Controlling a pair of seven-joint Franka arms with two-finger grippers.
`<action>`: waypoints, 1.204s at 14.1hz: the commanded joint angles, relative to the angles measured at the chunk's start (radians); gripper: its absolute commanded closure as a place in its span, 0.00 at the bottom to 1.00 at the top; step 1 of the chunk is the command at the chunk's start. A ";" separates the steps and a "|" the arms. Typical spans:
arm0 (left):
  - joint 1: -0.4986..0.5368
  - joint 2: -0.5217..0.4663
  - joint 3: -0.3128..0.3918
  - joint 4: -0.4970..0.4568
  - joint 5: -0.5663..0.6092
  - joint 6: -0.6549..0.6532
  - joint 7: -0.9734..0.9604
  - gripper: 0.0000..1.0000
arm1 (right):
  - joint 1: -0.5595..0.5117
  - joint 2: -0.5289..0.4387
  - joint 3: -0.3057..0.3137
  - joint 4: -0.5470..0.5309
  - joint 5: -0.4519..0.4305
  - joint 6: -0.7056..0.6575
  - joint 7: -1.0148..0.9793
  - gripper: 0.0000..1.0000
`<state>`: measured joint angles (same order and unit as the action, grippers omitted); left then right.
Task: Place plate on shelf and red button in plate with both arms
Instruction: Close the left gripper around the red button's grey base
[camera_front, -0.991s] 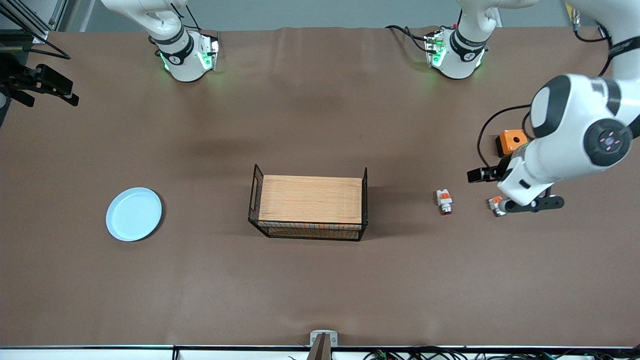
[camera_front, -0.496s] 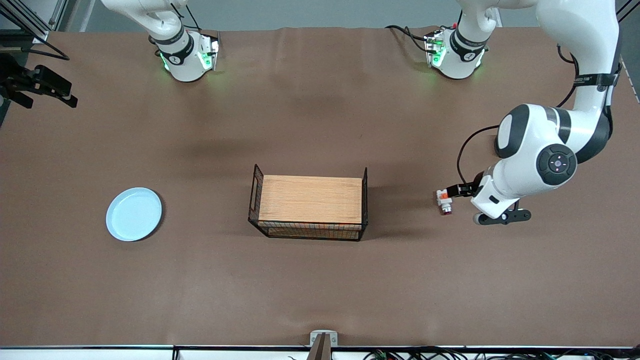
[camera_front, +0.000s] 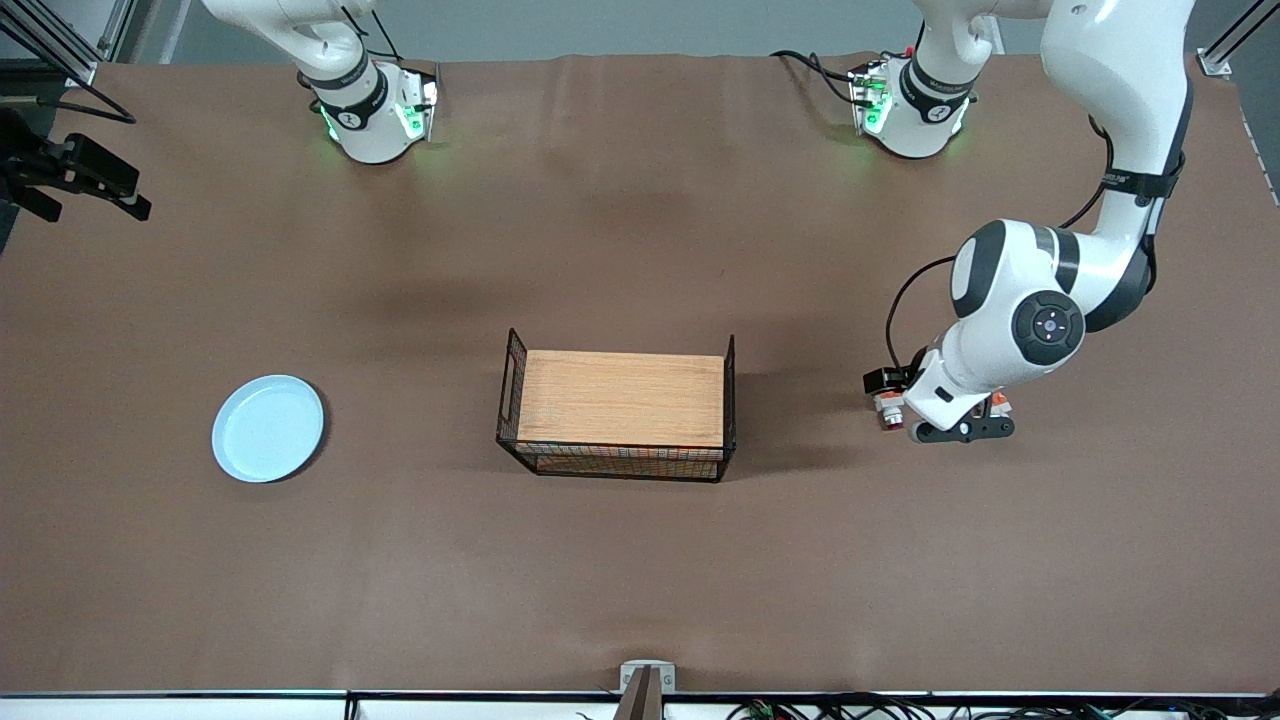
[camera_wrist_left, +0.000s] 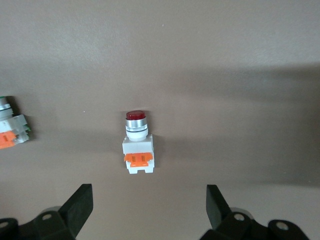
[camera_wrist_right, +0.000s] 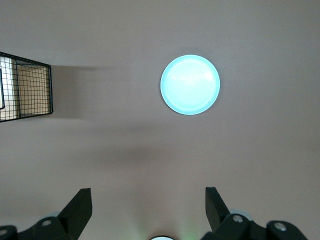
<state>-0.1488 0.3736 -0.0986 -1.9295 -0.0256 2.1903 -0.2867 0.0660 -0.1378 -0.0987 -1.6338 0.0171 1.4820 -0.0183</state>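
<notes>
robot lab | two bench-mounted arm bases (camera_front: 375, 110) lit green | desk (camera_front: 640, 560) under brown cover | loose cables (camera_front: 900, 708) along edge

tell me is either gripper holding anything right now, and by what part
Nothing is held. The left gripper hangs open over the red button, which lies free on the table. The right gripper is open high above the plate.

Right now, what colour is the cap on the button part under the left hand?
Dark red, on the red button; the left wrist view shows it best.
</notes>
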 joint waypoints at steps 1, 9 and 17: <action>0.000 -0.005 0.002 -0.072 -0.007 0.098 0.003 0.00 | -0.021 -0.025 0.005 -0.023 -0.002 0.026 -0.006 0.00; 0.005 0.087 0.005 -0.088 -0.005 0.220 0.007 0.00 | -0.028 -0.038 0.014 -0.058 -0.043 0.049 0.009 0.00; 0.014 0.137 0.004 -0.086 0.072 0.261 0.007 0.00 | -0.029 -0.040 0.013 -0.064 -0.051 0.041 0.009 0.00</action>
<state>-0.1424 0.5041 -0.0940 -2.0158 0.0200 2.4359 -0.2816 0.0431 -0.1500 -0.0955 -1.6702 -0.0177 1.5200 -0.0187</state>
